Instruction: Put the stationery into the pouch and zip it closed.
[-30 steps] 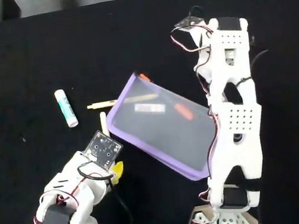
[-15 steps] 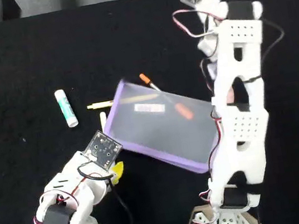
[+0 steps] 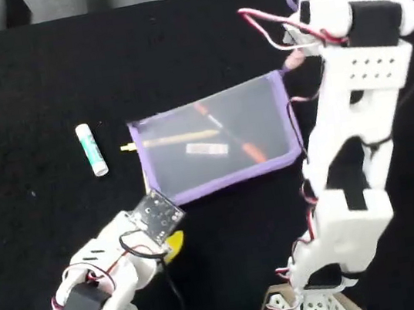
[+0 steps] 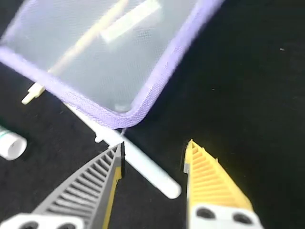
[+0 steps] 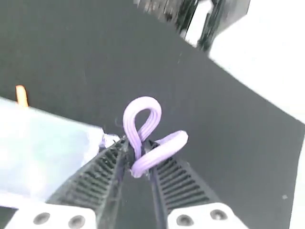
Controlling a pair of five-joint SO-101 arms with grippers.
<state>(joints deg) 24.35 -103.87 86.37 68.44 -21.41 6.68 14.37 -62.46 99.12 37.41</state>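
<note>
We see the right gripper [image 5: 138, 153] with its fingers clamped on the purple cord loop [image 5: 143, 129] at one corner of the translucent mesh pouch with purple edging [image 3: 213, 142], which lies on the black table [image 3: 40, 78]. Our left gripper [image 4: 154, 145] hangs with fingers apart over a slim white pen [image 4: 143, 164] that lies just beside the pouch's opposite corner, and a white glue stick with a green label [image 3: 91, 149] lies near the pouch's short side

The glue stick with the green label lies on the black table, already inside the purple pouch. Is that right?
Not quite. The glue stick does lie on the black table, but outside the purple pouch, apart from its edge. The high view shows this.
</note>
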